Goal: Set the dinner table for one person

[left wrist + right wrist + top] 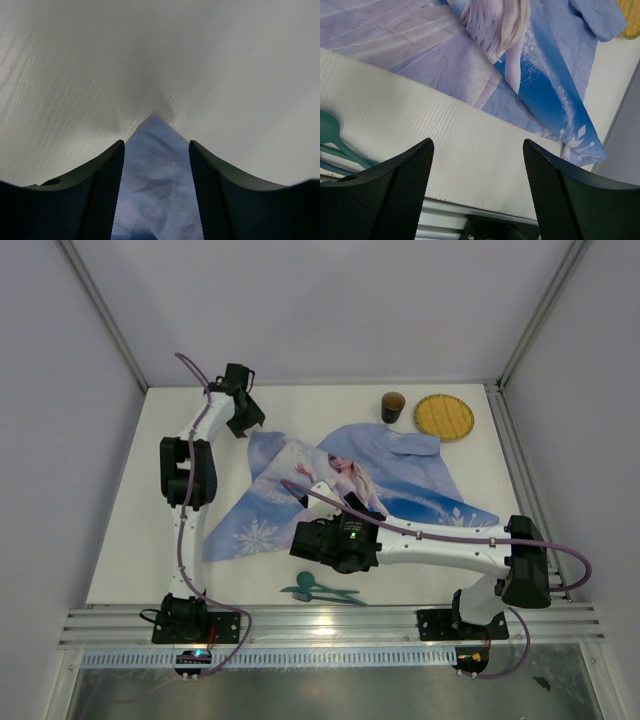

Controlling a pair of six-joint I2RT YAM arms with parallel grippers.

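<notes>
A crumpled blue printed cloth [380, 475] lies across the middle of the white dinner table [130, 540]. My left gripper [243, 420] is at the cloth's far left corner. In the left wrist view it [156, 145] is open, and the pointed cloth corner [155, 175] lies between its fingers, apart from both pads. My right gripper [300, 540] hovers over the near edge of the cloth. It [477, 145] is open above bare tabletop [395, 100], with nothing between its fingers. The cloth's [445, 65] near edge runs just beyond it.
A teal spoon and fork [318, 590] lie by the front rail and show at the left in the right wrist view [332, 140]. A brown cup [392, 407] and a yellow woven plate [444, 416] stand at the back right. The aluminium rail [330, 625] borders the near edge.
</notes>
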